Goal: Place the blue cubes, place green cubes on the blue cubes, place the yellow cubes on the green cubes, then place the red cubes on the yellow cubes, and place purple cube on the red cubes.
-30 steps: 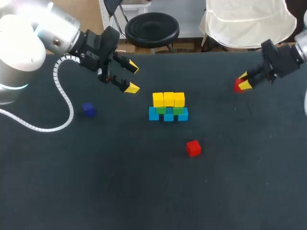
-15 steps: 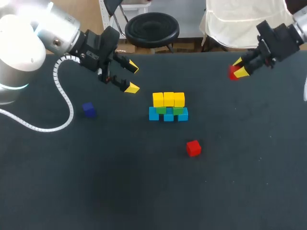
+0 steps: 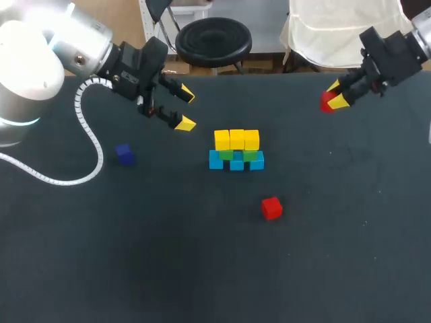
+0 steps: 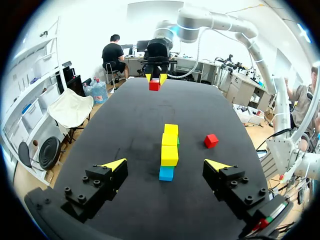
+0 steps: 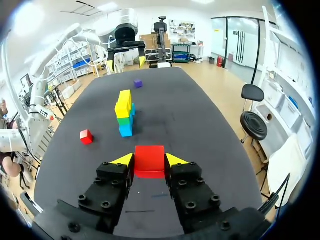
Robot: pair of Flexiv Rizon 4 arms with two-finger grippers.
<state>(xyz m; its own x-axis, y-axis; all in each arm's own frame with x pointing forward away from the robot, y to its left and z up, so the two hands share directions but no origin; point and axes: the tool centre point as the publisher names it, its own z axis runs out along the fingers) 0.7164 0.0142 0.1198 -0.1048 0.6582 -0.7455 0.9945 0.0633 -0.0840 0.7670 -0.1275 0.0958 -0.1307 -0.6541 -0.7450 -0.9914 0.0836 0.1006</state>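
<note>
A stack stands mid-table: blue cubes (image 3: 236, 162) at the base, green cubes (image 3: 227, 155) on them, a row of yellow cubes (image 3: 236, 139) on top. My right gripper (image 3: 336, 95) hangs above the table's far right, shut on a red cube (image 3: 326, 101), which shows between its fingers in the right wrist view (image 5: 149, 160). A second red cube (image 3: 271, 208) lies in front of the stack. The purple cube (image 3: 124, 153) sits at the left. My left gripper (image 3: 184, 109) hovers open, back-left of the stack, with nothing between its fingers (image 4: 112, 165).
The left arm's white coiled cable (image 3: 94, 145) loops over the table beside the purple cube. The table's far edge (image 3: 269, 74) runs just behind both grippers.
My right gripper has lifted the red cube up and back from the table over the first half second, then stayed still. The left arm has not moved.
</note>
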